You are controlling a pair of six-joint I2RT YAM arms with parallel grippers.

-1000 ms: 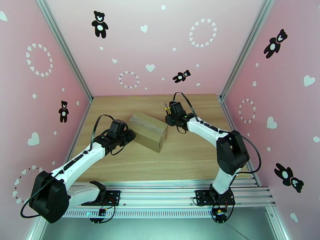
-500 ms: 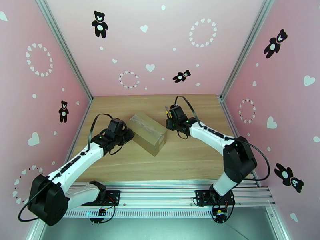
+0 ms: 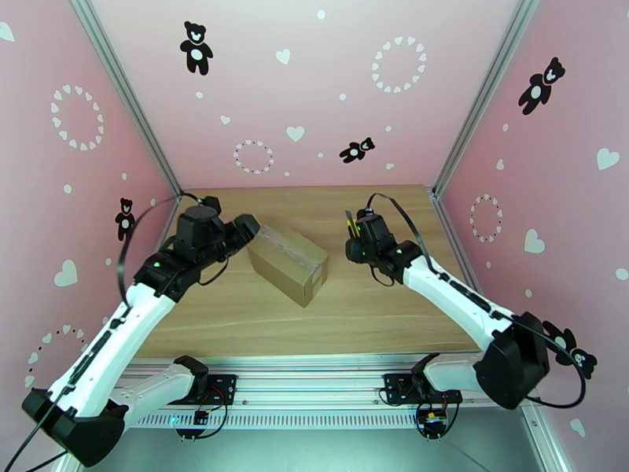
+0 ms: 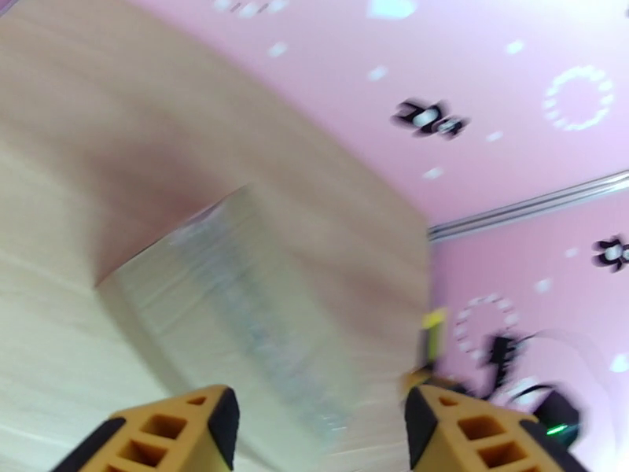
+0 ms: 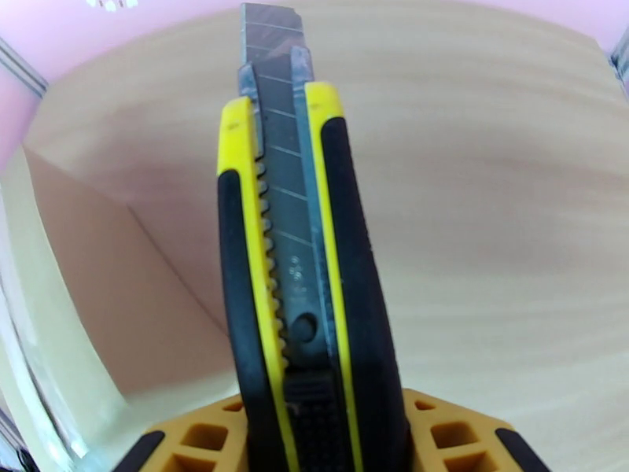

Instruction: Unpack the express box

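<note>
1. The express box (image 3: 288, 261) is seen at centre of the top view, laid on the wooden table (image 3: 377, 308). It is skewed, w/ its long axis running upper left to lower right. Clear tape (image 3: 292, 247) is seen along its top seam.
2. The L gripper (image 3: 250, 228) is found at the box's upper-left end, just beside that corner. Whether contact is made can't be told from the top view.
3. In the left wrist view (blurred), the L gripper (image 4: 318, 414) is seen at the bottom edge w/ its orange fingers (image 4: 185, 430) spread well apart and nothing clamped btwn them. The box (image 4: 236, 308) is seen ahead of them, centre-left of frame, w/ its taped seam running down toward the gap.
4. The R gripper (image 3: 358, 236) is placed right of centre in the top view. It is kept apart from the box by a strip of bare table, w/ the box's lower-right end at frame-left of it.
5. In the right wrist view, the R gripper (image 5: 314, 438) is seen clamped on a utility knife (image 5: 291, 253). The yellow/black handle is pinched btwn the fingers (image 5: 460, 434), and the blade (image 5: 271, 41) is extended toward the top of frame.
6. A brown face of the box (image 5: 118, 293) is seen at the left of that frame. The blade is shown against bare tabletop, w/ the box off to its left and not touched by it.
</note>
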